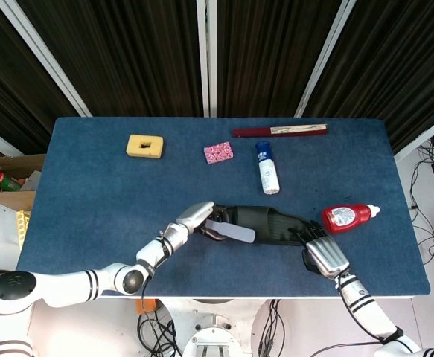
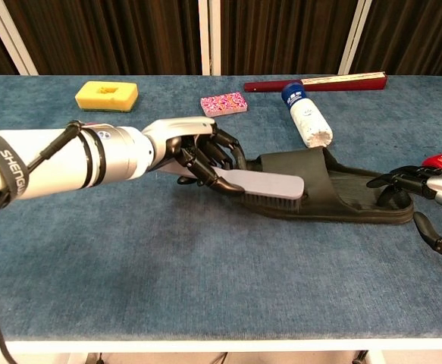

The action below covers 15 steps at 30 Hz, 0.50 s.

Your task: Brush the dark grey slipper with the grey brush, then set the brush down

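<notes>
The dark grey slipper [image 1: 272, 225] [image 2: 334, 189] lies flat on the blue table, toe end to the left. My left hand [image 1: 194, 220] [image 2: 194, 152] grips the handle of the grey brush [image 1: 234, 233] [image 2: 270, 186], whose bristles rest on the slipper's near front edge. My right hand [image 1: 321, 253] [image 2: 421, 189] sits at the slipper's heel end, fingers resting on its rim and holding it in place.
A red bottle [image 1: 347, 216] lies just right of the slipper. A white bottle with a blue cap [image 1: 267, 169], a pink patterned sponge [image 1: 218, 152], a yellow sponge [image 1: 144, 146] and a dark red folded fan [image 1: 280, 131] lie further back.
</notes>
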{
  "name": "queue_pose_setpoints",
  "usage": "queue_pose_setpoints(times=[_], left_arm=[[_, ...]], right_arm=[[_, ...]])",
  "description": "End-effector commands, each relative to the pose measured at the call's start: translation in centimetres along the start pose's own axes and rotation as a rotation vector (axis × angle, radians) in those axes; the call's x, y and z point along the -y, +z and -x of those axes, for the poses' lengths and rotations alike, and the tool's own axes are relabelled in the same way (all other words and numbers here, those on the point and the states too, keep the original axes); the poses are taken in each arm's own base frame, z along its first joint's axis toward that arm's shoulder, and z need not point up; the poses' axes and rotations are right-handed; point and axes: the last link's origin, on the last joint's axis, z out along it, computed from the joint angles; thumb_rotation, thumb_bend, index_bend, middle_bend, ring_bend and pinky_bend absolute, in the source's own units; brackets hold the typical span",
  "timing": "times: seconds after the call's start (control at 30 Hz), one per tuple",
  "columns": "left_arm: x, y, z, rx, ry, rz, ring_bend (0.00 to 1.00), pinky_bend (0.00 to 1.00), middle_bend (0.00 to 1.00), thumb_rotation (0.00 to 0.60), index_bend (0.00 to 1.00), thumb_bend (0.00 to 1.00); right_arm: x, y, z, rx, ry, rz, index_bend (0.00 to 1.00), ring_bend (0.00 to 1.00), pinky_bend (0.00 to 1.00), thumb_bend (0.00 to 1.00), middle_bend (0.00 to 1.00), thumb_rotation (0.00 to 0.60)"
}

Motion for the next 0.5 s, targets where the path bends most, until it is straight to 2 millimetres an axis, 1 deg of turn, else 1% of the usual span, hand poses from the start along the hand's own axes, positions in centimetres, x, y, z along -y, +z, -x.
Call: queue_pose_setpoints(times=[0.03,0.1,0.17,0.33,0.43,0.5], left_arm=[[-0.5,-0.7,-0.4,0.114,-0.019,-0.007,1.0,1.0,1.0,0.6,0.92,0.56],[-0.7,-0.9,-0.8,0.131,-0.056,-0.006,1.0,1.0,1.0,0.6,0.92,0.56],[-0.7,-1.0,-1.4,0.109,-0.086,0.005,1.0,1.0,1.0,0.6,0.92,0.56],[-0.4,-1.7,-3.8,-0.107,-0.15,0.073,1.0,1.0,1.0,0.6,0.92,0.56],[0.9,-2.3,-4.9,-0.231,-0.12,0.089,1.0,1.0,1.0,0.6,0.92,0.56],[2.2,-2.8,-5.2,-0.245,-0.112,0.068,1.0,1.0,1.0,0.6,0.93,0.56]], right_arm=[[0.0,0.0,0.0,-0.001,0.001,0.001,0.14,0.0,0.0,0.78,0.28,0.6],[-0.1,0.0,0.0,-0.002,0.001,0.001,0.14,0.0,0.0,0.78,0.28,0.6],[-0.1,0.0,0.0,-0.002,0.002,0.002,0.14,0.0,0.0,0.78,0.28,0.6],[-0.1,-0.1,-0.1,-0.011,0.006,0.0,0.14,0.0,0.0,0.78,0.28,0.6],[-0.1,-0.1,-0.3,-0.028,0.01,-0.003,0.14,0.0,0.0,0.78,0.28,0.6],[0.0,-0.1,-0.5,-0.051,0.018,-0.007,0.12,0.0,0.0,0.78,0.25,0.6]])
